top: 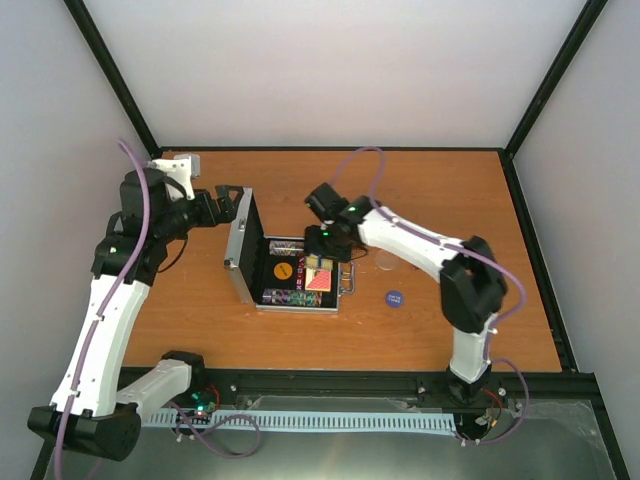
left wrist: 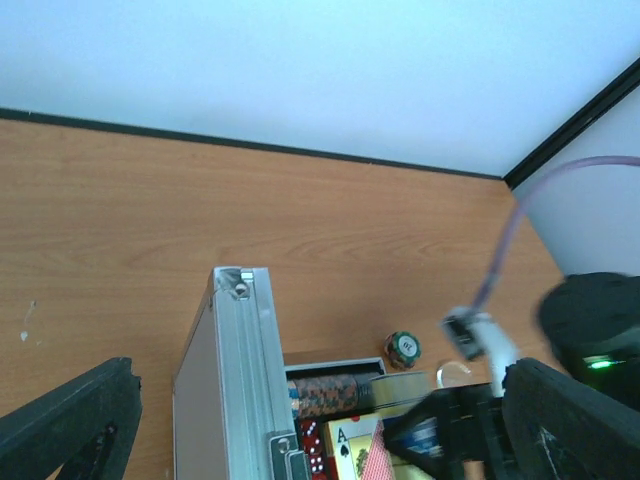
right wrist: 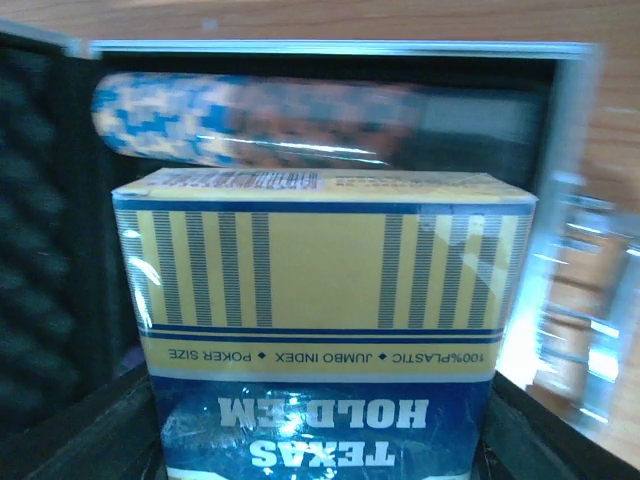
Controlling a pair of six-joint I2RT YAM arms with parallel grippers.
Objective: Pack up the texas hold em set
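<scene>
case (top: 243,262) open on desk (top: 450,190), lid upright. we note left fingers (top: 228,203) spread wide, empty, lid edge in line between them. right fingers (top: 327,250) clamp blue card deck (right wrist: 320,300) over the case tray.

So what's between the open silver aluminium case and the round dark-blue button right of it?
Only bare wooden table, as the top external view shows. The metal handle of the case faces the button; a clear round disc lies farther back, off that line.

Open silver case (top: 240,258) on table (top: 430,190)
</scene>
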